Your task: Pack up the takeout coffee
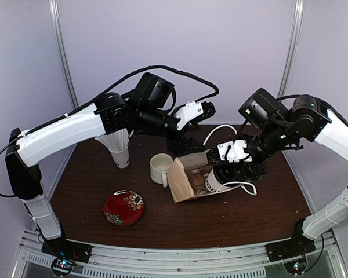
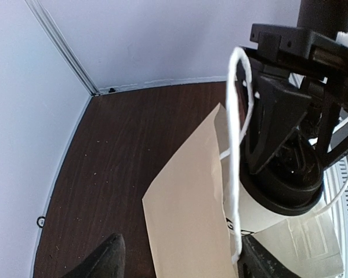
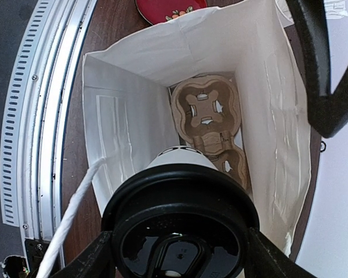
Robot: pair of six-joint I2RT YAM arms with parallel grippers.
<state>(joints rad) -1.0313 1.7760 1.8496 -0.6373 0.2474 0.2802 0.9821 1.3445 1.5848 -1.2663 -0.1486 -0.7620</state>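
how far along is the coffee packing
Done: the black lid is on the takeout coffee. In hand: the right gripper holds it at the mouth of the paper bag; the left gripper is open beside it. Left: seat it in the cup carrier, let go.

Bimanual pose: left arm point(image 1: 64, 136) and right arm point(image 1: 339, 136) reach inward, wrists close.
The left gripper point(image 2: 180, 258) stands spread wide; the right gripper point(image 3: 180, 255) clamps the takeout coffee point(image 1: 216, 180).

Bright, even light; blurry near foregrounds.
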